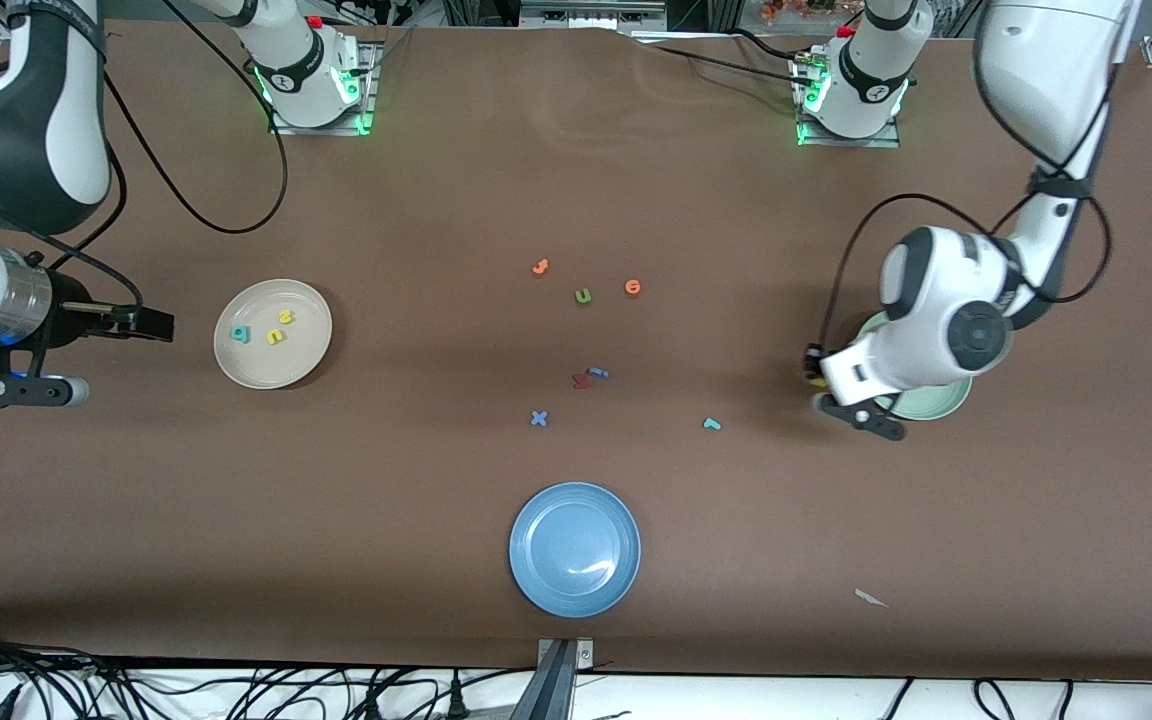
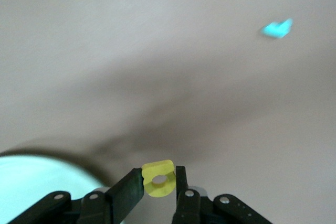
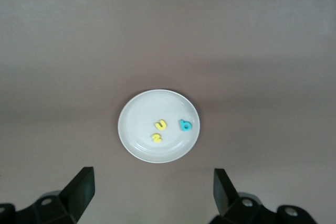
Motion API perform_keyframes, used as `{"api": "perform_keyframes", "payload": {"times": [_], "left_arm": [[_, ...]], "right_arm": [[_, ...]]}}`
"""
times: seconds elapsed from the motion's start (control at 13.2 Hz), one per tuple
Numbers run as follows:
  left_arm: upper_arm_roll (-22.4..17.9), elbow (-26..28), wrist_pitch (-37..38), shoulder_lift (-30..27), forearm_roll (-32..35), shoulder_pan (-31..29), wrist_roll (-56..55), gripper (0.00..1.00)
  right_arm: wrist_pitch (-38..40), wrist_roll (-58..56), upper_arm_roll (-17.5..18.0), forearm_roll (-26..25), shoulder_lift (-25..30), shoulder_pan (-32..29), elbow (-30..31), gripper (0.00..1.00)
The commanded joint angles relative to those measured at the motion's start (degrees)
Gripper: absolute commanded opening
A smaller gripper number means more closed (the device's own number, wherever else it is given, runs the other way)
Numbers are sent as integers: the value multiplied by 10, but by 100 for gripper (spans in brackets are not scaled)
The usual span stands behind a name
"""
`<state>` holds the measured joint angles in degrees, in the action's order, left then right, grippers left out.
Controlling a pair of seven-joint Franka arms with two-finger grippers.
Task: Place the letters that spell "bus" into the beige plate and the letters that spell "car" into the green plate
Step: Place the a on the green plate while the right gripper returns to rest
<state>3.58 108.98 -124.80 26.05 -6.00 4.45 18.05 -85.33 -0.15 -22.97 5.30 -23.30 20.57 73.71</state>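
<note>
The beige plate (image 1: 308, 352) lies toward the right arm's end of the table and holds a teal "b" (image 1: 239, 334), a yellow "u" (image 1: 285, 316) and a yellow "s" (image 1: 275, 337). My right gripper (image 3: 154, 192) hangs open and empty above the table beside it. My left gripper (image 2: 158, 174) is shut on the yellow "a" (image 2: 159, 181), a hand's width above the table at the rim of the green plate (image 1: 936, 405). The left wrist hides most of that plate. The teal "r" (image 1: 711, 424) lies on the table between that plate and the middle. A "c" does not show.
A blue plate (image 1: 574, 549) sits near the front edge. Loose letters lie mid-table: an orange one (image 1: 540, 267), a green "u" (image 1: 583, 296), a round orange one (image 1: 633, 288), a red and blue pair (image 1: 586, 378) and a blue "x" (image 1: 538, 419).
</note>
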Motion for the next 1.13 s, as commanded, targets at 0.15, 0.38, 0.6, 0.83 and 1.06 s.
{"api": "perform_keyframes", "payload": {"times": [0.15,0.38,0.6,0.83,1.06], "left_arm": [[-63,59,1,-33,11,-15,133,15],[-71,62,-1,-31,11,-19,143,58],[-70,58,-2,-32,10,-16,142,64],[-46,53,-6,-30,-16,-8,108,63],[-15,33,-35,-11,-105,20,63,63]], "right_arm": [[-2,4,195,-51,30,-181,2,100],[-7,57,209,-60,70,-176,47,100],[-12,54,216,-64,86,-186,66,100],[-27,55,218,-63,99,-183,91,100],[-29,58,217,-63,94,-182,90,100]]}}
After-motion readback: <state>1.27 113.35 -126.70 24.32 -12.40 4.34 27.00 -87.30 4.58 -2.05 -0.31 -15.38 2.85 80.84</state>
